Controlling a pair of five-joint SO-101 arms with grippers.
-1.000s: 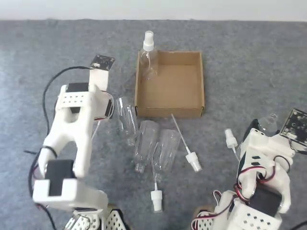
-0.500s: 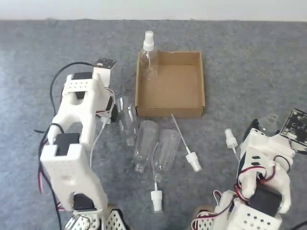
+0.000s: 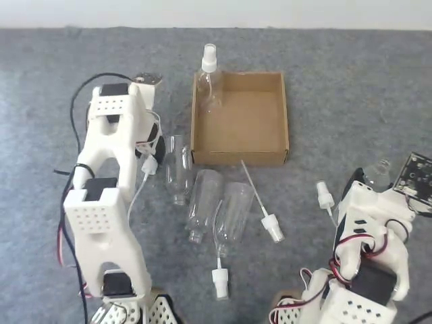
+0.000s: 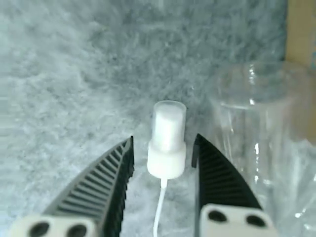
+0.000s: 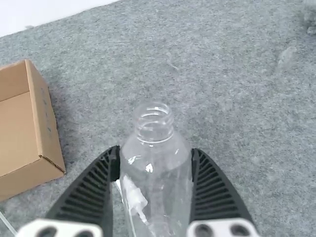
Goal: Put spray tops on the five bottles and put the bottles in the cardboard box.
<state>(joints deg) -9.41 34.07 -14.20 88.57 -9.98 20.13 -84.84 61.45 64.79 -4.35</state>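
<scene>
Left gripper (image 4: pixel 163 140): released, jaws straddling a white plastic spray top (image 4: pixel 168 140), slim gaps showing on either side. A clear lying bottle (image 4: pixel 256 143) is crowding one jaw's outer side. Right gripper (image 5: pixel 154 152) is clenching an uncapped transparent bottle (image 5: pixel 155 168). The cardboard box (image 5: pixel 22 128) corner is sitting ahead, off to one side, across fuzzy grey worktop (image 5: pixel 237 74).

The left arm (image 3: pixel 111 155) and right arm (image 3: pixel 364 216) are white plastic shells with black servos, dotted vent plates and looping red and black cables. The left gripper (image 4: pixel 163 142) and right gripper (image 5: pixel 154 152) have black ribbed fingers (image 4: pixel 106 182).
</scene>
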